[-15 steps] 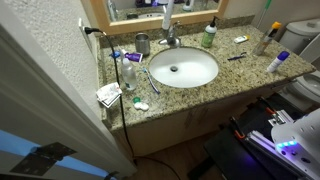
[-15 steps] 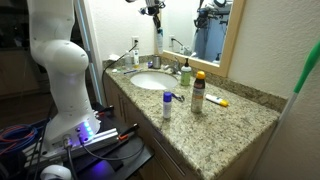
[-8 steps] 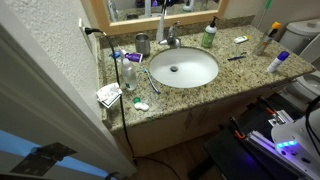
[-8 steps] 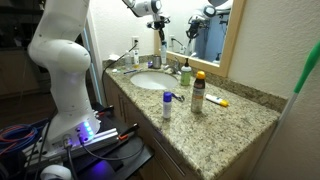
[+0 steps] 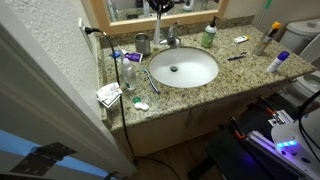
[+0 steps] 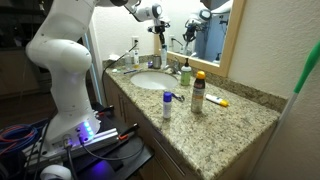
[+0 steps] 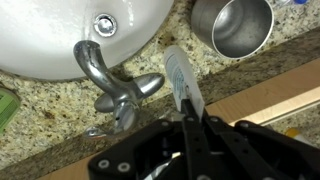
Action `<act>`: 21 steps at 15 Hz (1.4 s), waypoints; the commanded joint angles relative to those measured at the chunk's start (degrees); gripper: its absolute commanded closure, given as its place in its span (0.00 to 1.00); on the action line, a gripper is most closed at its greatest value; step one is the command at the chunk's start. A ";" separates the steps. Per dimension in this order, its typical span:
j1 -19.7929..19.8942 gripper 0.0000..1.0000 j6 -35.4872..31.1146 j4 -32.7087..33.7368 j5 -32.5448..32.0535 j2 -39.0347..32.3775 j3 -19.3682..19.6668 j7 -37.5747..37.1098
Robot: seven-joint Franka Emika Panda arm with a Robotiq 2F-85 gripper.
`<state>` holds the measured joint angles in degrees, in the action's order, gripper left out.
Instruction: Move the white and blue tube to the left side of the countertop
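My gripper is shut on the white and blue tube, which sticks out from between the fingers. In both exterior views the gripper hangs above the back of the granite countertop, with the tube dangling below it. The tube is in the air between the metal faucet and the steel cup, behind the white sink.
The steel cup and faucet stand close under the tube. A green bottle is at the back. A clear bottle and wrappers crowd the left end. A blue-capped white bottle stands at the right end.
My gripper has carried the tube leftward along the back of the counter, from over the faucet towards the steel cup, and much lower.
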<state>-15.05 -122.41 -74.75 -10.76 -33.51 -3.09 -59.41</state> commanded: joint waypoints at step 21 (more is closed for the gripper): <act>-0.42 0.09 2.25 12.37 4.90 -3.90 1.10 -0.86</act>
<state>-16.49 -118.85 -59.25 -6.96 -42.14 -0.95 -62.38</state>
